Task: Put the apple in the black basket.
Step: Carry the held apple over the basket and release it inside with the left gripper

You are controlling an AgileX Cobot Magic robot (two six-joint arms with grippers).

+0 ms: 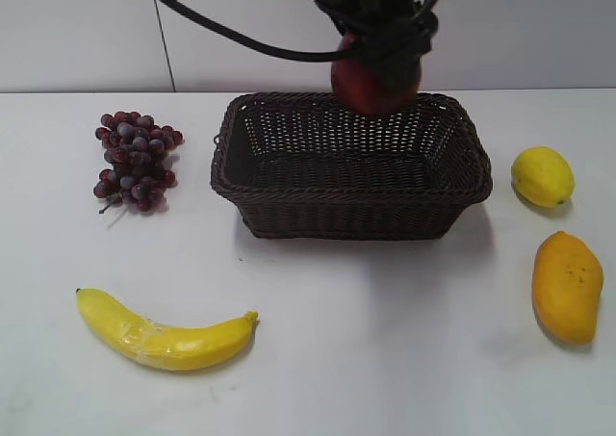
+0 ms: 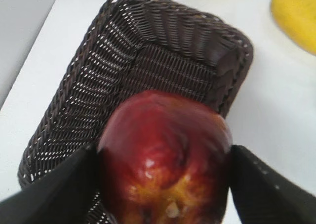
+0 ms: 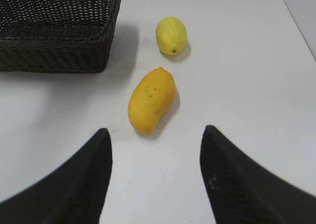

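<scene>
My left gripper (image 1: 385, 65) is shut on the dark red apple (image 1: 358, 88) and holds it above the far rim of the black basket (image 1: 289, 210). In the left wrist view the apple (image 2: 165, 159) fills the space between the two black fingers, with the basket (image 2: 84, 85) below it and nothing inside the basket. My right gripper (image 3: 154, 145) is open and empty above the table; it does not show in the exterior view. The basket's corner shows in the right wrist view (image 3: 59, 46).
Grapes (image 1: 135, 159) lie left of the basket. A banana (image 1: 164, 335) lies at the front left. A lemon (image 1: 542, 176) and a mango (image 1: 567, 287) lie right of the basket; they also show in the right wrist view, lemon (image 3: 171, 34), mango (image 3: 151, 100).
</scene>
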